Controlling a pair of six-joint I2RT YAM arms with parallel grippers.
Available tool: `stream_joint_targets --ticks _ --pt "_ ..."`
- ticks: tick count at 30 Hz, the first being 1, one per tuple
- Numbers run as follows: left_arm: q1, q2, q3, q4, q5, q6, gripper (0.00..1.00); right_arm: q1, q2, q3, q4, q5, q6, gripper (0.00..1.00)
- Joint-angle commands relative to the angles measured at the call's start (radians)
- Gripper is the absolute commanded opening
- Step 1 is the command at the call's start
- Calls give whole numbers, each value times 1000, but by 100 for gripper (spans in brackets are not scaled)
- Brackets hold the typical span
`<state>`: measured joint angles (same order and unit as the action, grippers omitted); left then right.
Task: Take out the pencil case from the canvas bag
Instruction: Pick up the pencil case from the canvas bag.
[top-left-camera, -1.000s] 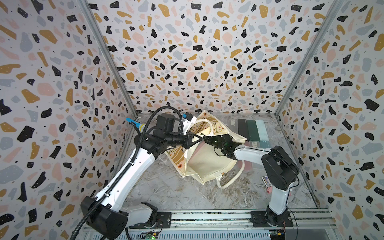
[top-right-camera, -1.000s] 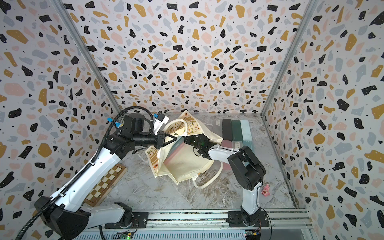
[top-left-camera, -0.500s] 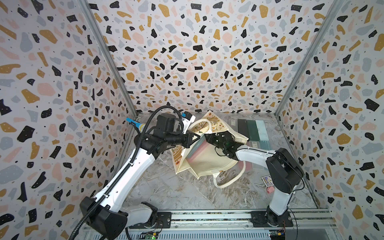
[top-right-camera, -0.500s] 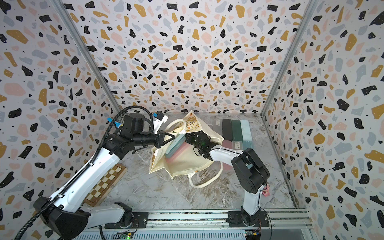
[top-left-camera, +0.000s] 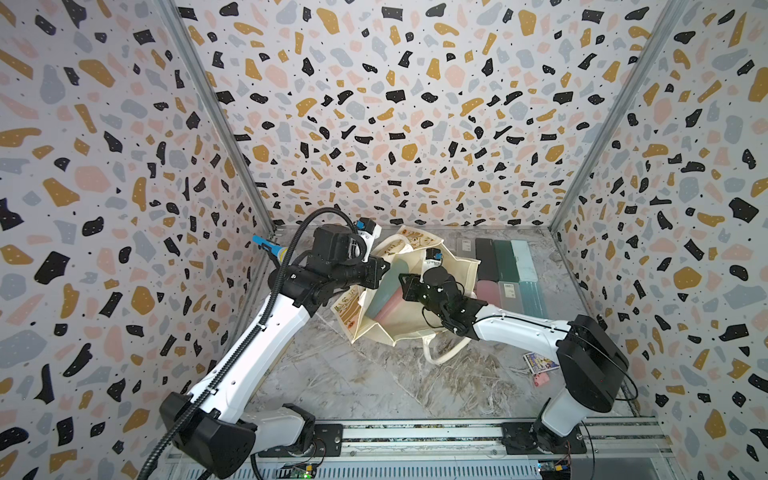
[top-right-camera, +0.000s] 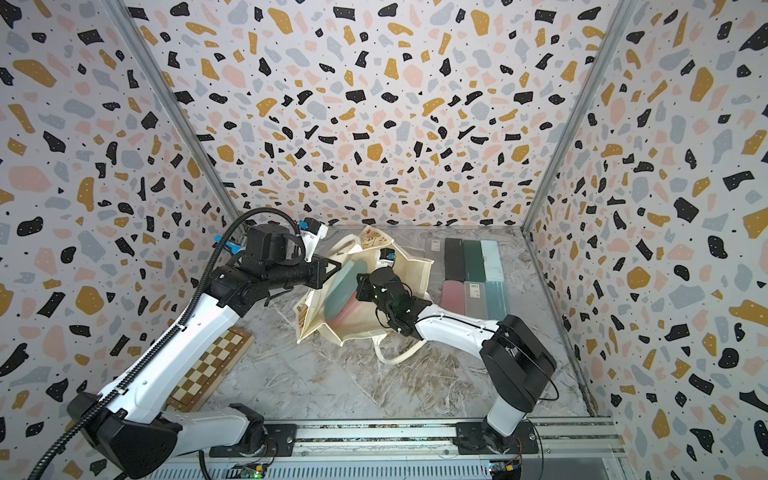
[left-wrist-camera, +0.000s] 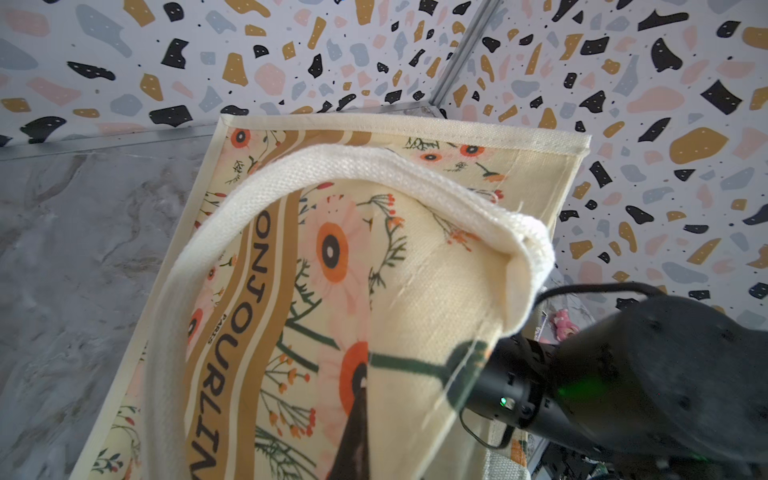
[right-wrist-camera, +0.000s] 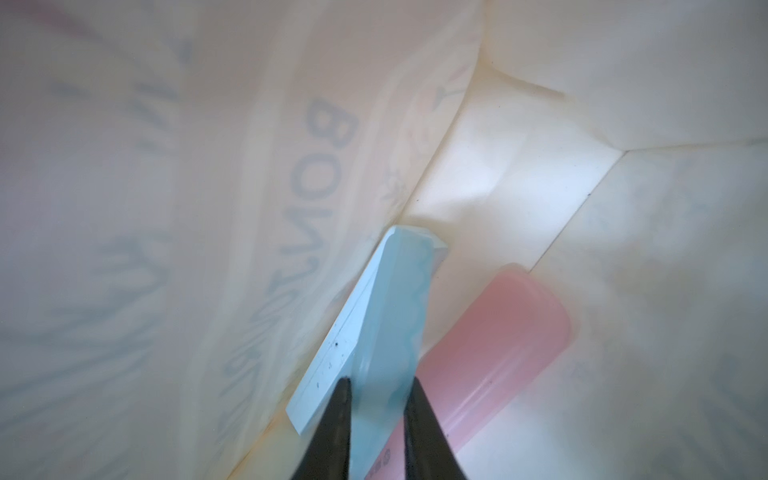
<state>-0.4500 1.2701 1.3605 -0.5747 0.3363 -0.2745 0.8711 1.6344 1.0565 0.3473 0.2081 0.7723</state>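
Note:
The cream canvas bag (top-left-camera: 399, 328) (top-right-camera: 353, 328) lies tipped on the marble floor with its mouth held open. My left gripper (top-left-camera: 380, 272) (left-wrist-camera: 363, 390) is shut on the bag's printed side wall just below the loop handle (left-wrist-camera: 291, 166). My right gripper (top-left-camera: 403, 286) (right-wrist-camera: 380, 380) reaches inside the bag. Its two dark fingers press on either side of a light blue pencil case (right-wrist-camera: 390, 299) (top-right-camera: 343, 286). A pink pencil case (right-wrist-camera: 507, 332) (top-left-camera: 388, 309) lies against the blue one on the bag's bottom.
Several pencil cases (top-left-camera: 503, 266) lie in two rows at the back right of the floor. A chessboard (top-right-camera: 208, 365) sits under the left arm. A small card and a pink trinket (top-left-camera: 540, 365) lie near the right arm's base. The bag's second handle (top-left-camera: 444, 353) trails forward.
The right gripper has come up and a little toward the front, less deep in the bag, and narrowed its jaws onto the blue pencil case. The bag's mouth has opened wider, showing the cases inside.

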Motion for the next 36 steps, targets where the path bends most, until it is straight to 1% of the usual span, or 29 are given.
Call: stream_joint_targets --ticks 1,7,12,19,25,30,33,36 --pt "-1 4 42 -9 -88 -22 0 16 -67 -24 -19 55 -99 19" --pt "-1 11 40 -8 -97 -19 0 31 -160 -62 -24 80 -120 19" --pt "-1 12 31 -20 -109 -5 0 15 -243 -64 -69 104 -120 19" --pt "-1 37 54 -66 -140 25 0 -49 -338 -72 -108 35 -81 20" --pt "-1 55 63 -74 -116 28 0 -83 -349 -67 -144 -35 -61 20" --pt "-1 60 80 -109 -210 32 0 -103 -372 -107 -149 -37 -32 19" --pt "-1 70 105 -152 -263 57 0 -151 -396 -140 -141 -91 9 20" --pt "-1 80 126 -191 -345 87 0 -208 -409 -181 -123 -169 59 20"
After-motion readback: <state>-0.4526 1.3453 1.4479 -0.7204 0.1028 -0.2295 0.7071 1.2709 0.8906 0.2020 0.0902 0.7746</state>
